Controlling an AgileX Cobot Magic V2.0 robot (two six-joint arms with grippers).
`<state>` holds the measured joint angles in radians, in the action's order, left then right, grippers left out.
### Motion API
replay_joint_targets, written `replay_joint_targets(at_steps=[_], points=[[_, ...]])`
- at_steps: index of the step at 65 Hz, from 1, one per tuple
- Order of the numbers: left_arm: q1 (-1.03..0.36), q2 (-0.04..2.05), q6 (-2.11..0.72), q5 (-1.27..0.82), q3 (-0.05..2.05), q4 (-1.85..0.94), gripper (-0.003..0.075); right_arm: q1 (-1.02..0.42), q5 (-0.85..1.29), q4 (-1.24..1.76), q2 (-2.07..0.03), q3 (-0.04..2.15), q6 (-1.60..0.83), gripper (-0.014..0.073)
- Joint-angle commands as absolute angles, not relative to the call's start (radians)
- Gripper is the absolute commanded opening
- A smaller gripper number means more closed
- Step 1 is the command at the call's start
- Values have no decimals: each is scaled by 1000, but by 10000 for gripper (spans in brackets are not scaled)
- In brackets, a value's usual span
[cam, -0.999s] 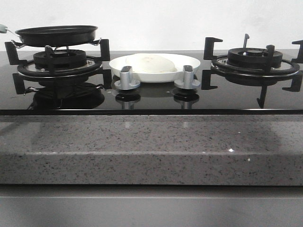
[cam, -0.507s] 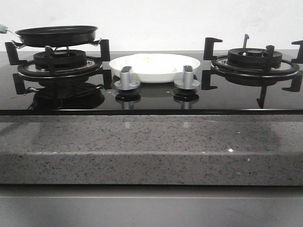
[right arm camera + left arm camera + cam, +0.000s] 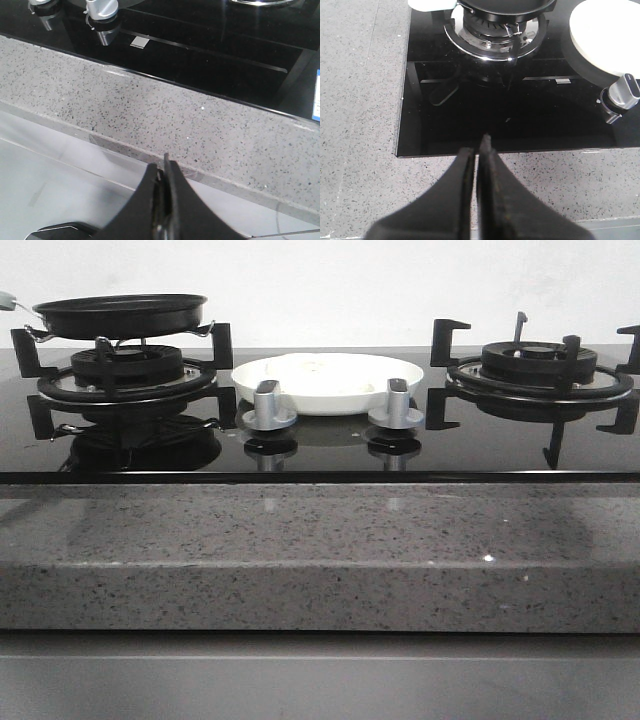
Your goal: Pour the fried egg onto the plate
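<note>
Grey speckled worktop (image 3: 320,550) with black glass hob (image 3: 320,445). Fried egg (image 3: 318,366) flat on plate (image 3: 328,390) between burners, well apart from clenched left gripper (image 3: 477,150) and clenched right gripper (image 3: 161,172).

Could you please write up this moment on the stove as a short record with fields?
pan: black, on the left burner, nothing visible in it from the front view
plate: white plate on the black glass hob, between the two burners, behind the two silver knobs
fried egg: pale disc lying flat in the plate
left gripper: fingers closed, empty, above the hob's front edge
right gripper: fingers closed, empty, above the grey stone counter
right burner: bare
</note>
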<state>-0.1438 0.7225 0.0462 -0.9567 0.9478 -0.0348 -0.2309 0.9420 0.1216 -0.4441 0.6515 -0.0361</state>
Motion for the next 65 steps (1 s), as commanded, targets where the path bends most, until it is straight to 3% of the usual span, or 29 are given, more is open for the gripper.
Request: replay_joint_targets(at_steps=[1, 31, 51, 65], points=[[-151, 719, 57, -891, 972, -43, -19, -230, 875, 116, -449, 675, -46, -68], [-149, 655, 57, -817, 873, -43, -19, -230, 875, 116, -449, 675, -46, -68], [-147, 287, 57, -260, 365, -6, -19, -230, 875, 116, -449, 675, -46, -68], [-112, 36, 57, 20, 61, -42, -19, -230, 875, 116, -449, 675, -46, -68]])
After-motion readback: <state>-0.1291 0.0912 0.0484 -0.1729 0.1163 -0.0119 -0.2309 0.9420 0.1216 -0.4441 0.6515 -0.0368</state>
